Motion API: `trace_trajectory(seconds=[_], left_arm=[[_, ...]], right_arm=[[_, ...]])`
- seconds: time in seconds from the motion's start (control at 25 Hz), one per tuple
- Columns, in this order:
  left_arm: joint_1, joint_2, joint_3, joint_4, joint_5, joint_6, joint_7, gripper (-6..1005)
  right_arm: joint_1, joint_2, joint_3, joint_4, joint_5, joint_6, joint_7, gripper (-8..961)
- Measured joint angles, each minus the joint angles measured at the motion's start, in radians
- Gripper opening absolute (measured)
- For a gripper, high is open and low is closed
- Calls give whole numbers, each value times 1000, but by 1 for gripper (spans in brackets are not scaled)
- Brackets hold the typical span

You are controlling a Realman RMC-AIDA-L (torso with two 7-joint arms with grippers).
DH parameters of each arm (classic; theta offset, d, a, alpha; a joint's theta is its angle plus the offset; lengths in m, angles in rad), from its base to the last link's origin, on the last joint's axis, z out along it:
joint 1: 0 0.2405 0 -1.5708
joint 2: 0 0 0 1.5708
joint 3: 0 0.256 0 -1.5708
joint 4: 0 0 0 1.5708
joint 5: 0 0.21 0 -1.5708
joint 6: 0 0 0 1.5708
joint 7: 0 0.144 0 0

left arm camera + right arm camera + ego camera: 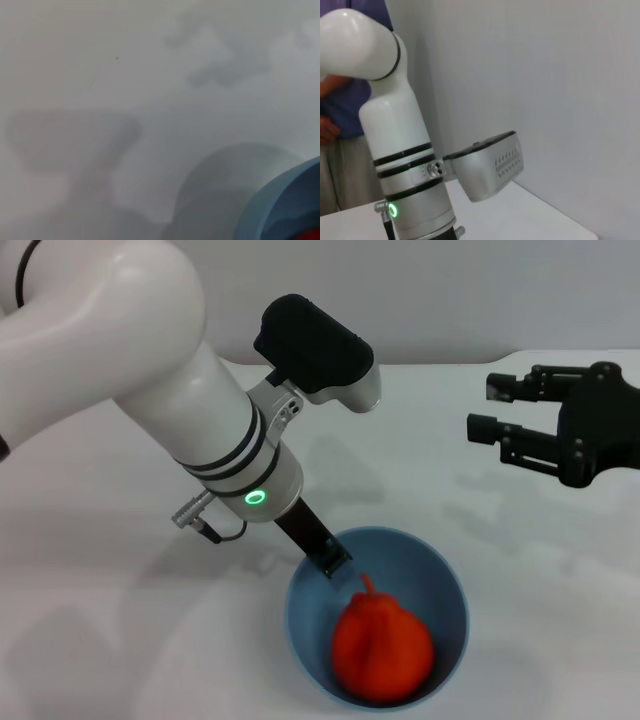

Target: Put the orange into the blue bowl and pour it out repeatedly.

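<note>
The white table point(100, 570) fills nearly the whole head view, pale and smooth, with soft shadows lying across its middle. Over it from the upper left of the frame comes the left arm point(170, 390), big and white, banded in black near the wrist with a green light glowing on it, a black-and-silver camera housing jutting out toward the upper centre. Its left gripper point(325, 552) sits right at the far-left rim of the blue bowl, one dark finger point(318, 540) dipping over the edge; whether the fingers are pinching the rim or just resting against it, I cannot tell, as only that one finger shows.

Next in size, the blue bowl point(440, 585), lower centre-right of the head view, upright on the table, its lowest edge just inside the frame. In the left wrist view its rim point(272, 200) curves into the lower right corner.

Inside the bowl lies the orange point(382, 645), bright red-orange, stem nub pointing up toward the left gripper, resting on the bowl's floor toward the near side, just apart from that finger.

At the right edge, upper half of the head view, the right gripper point(495, 408) hangs above the table, well apart from the bowl, its black fingers spread with nothing between them.
</note>
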Motion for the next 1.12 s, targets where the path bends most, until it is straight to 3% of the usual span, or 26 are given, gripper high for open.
trace_trajectory(seconds=[0.12,0.4,0.52,0.56,0.64,0.76,0.96,1.12], left_arm=[[-1,0,1,-1,-1,0,-5,13],[3,5,-29,22,-2,6,-7,256],[28,11,-136,80,-2,5,12,408],[28,11,-136,80,-2,5,12,428],[62,14,-246,135,-8,2,49,468],[86,15,-321,158,-43,2,80,527],[163,16,-506,152,-268,-28,214,627],[243,19,-694,34,-619,-34,387,743]], right_arm=[[-1,0,0,10,3,0,-3,448],[-2,-1,0,19,11,0,-4,449],[2,-2,2,51,12,1,-4,449],[2,-2,2,51,12,1,-4,449],[4,-3,7,72,12,0,-4,449],[4,-3,7,79,13,0,-4,449],[6,-2,10,116,32,19,-5,449],[32,-5,40,268,204,35,-25,449]])
